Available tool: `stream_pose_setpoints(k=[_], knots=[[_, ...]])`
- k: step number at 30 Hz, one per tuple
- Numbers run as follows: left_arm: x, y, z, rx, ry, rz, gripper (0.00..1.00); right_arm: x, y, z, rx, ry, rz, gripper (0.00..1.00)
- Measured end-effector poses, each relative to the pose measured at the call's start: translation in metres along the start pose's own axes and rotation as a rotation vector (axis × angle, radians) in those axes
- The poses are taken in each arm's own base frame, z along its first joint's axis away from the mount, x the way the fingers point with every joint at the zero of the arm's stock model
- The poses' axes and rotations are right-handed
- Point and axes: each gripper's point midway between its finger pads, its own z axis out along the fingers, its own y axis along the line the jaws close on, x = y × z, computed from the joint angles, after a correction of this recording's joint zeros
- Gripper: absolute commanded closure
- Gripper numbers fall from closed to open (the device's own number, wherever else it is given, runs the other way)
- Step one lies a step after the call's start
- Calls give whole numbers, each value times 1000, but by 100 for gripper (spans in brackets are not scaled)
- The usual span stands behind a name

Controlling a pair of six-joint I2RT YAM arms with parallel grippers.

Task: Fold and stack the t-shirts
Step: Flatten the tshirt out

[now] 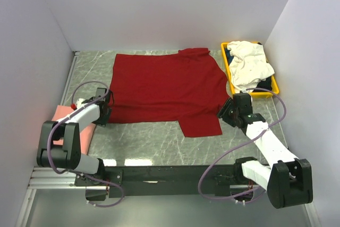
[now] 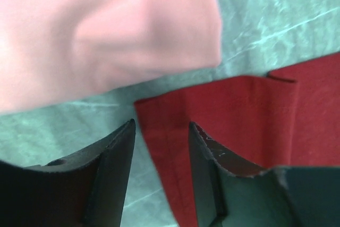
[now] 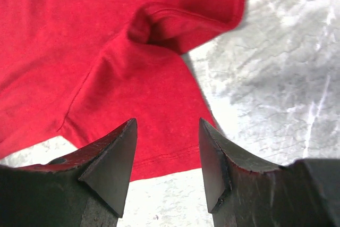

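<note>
Now your left gripper (image 2: 162,126) stands part-open at the eight o'clock corner of the dark red t-shirt (image 1: 164,86), the hem edge showing between its jaws and the salmon-pink t-shirt (image 2: 106,30) just beyond. Your right gripper (image 3: 167,123) hangs parted over the red sleeve at four o'clock, gripping nothing. The white t-shirt (image 1: 249,65) lies heaped in the yellow bin (image 1: 228,70) at two o'clock.

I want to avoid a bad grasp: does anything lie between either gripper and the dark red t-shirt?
Nothing visible does. The left gripper hangs open right over the dark red t-shirt at its corner edge, the right gripper over its sleeve hem. The salmon-pink t-shirt lies beside, apart.
</note>
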Motion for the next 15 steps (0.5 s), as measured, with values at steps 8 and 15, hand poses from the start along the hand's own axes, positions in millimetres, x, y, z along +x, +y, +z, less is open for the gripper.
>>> stream_pose_setpoints(k=[8, 15], knots=[[-3, -5, 6, -3, -23, -16, 96, 10, -19, 9, 74, 39, 16, 39], [-3, -8, 6, 6, -22, -28, 99, 28, -31, 17, 113, 92, 59, 38]])
